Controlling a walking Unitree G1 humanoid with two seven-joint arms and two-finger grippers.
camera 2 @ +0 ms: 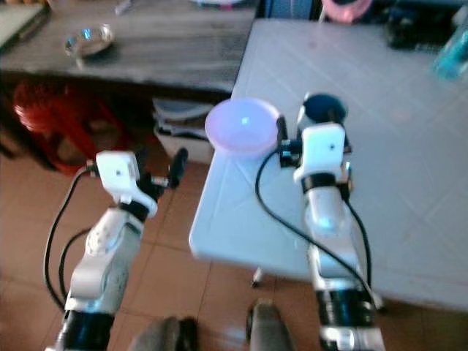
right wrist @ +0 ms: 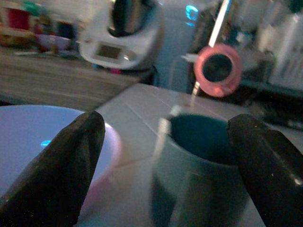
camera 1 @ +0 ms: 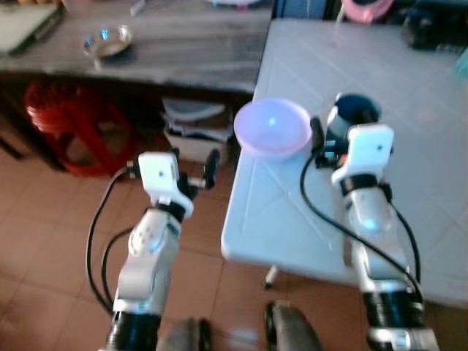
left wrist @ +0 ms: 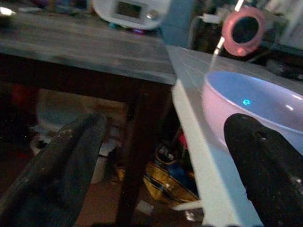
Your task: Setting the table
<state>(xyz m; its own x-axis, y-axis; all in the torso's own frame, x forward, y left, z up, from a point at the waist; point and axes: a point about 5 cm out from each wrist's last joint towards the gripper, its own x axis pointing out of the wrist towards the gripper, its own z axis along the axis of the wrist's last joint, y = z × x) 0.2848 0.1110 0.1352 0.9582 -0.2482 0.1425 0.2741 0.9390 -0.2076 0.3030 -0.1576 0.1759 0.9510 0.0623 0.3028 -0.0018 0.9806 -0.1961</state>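
My right gripper [right wrist: 161, 156] has its fingers spread wide in front of a dark cup [right wrist: 201, 165] — not touching. The pink bowl [camera 1: 272, 128] sits just beside it at the white table's [camera 1: 292, 219] corner. My left gripper [left wrist: 161, 175], fingers also apart, hangs off the edge — behind it a dark wooden counter [camera 1: 183, 51] with a metal dish [camera 1: 108, 40].

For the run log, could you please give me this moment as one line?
left gripper: open, off table edge beside pink bowl | right gripper: open, over white table, facing dark mug | bowl, mug on table corner
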